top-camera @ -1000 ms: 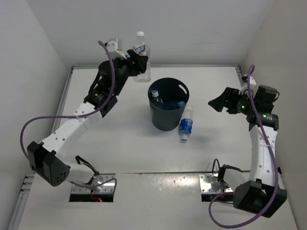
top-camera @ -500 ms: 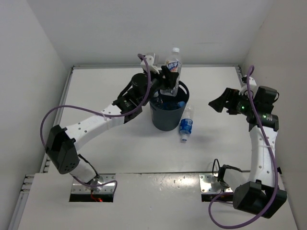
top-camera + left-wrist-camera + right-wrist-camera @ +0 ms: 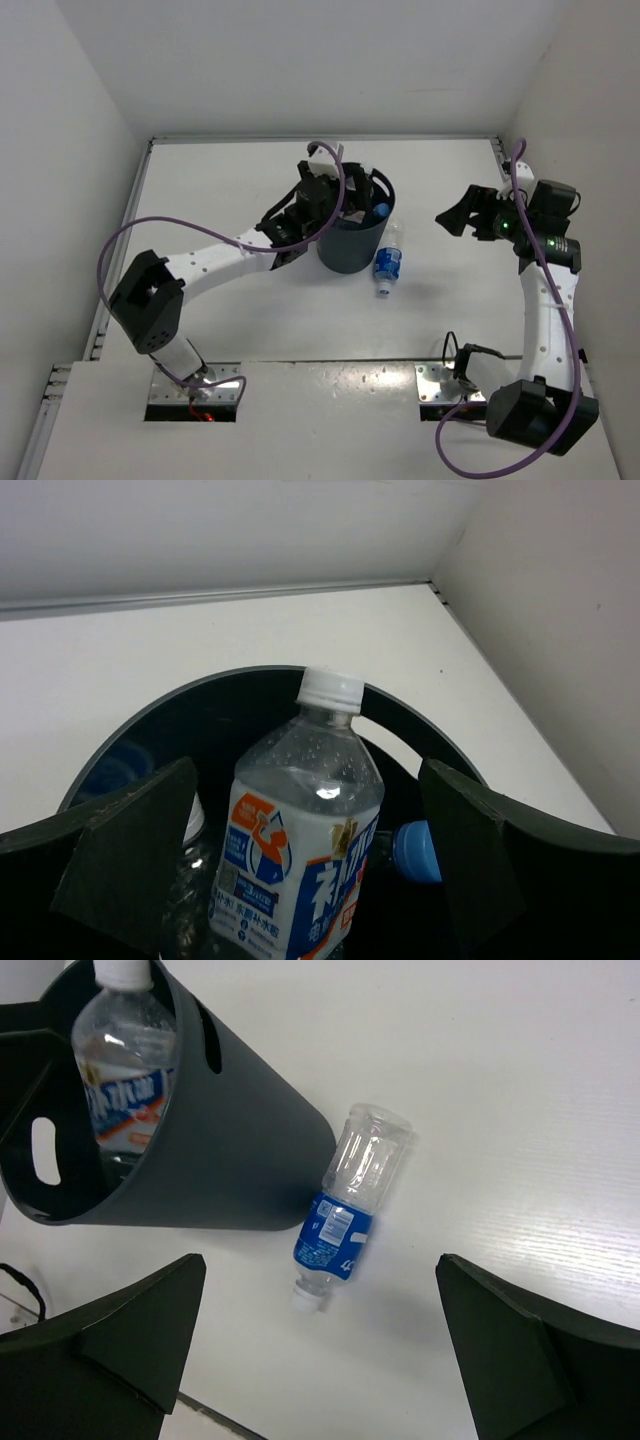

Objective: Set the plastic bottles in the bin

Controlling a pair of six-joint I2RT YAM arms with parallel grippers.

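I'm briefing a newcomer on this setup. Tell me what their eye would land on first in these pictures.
The dark bin in the middle of the table stands out first. The left tool is open over its mouth, and a labelled bottle stands upright inside, not gripped. Next comes the blue-labelled bottle, lying on its side on the table just right of the bin.

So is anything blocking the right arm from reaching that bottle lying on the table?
Nothing visible. Bare table lies between the right gripper, jaws open, and the bottle lying beside the bin. The left gripper, though, sits in the bin's mouth.
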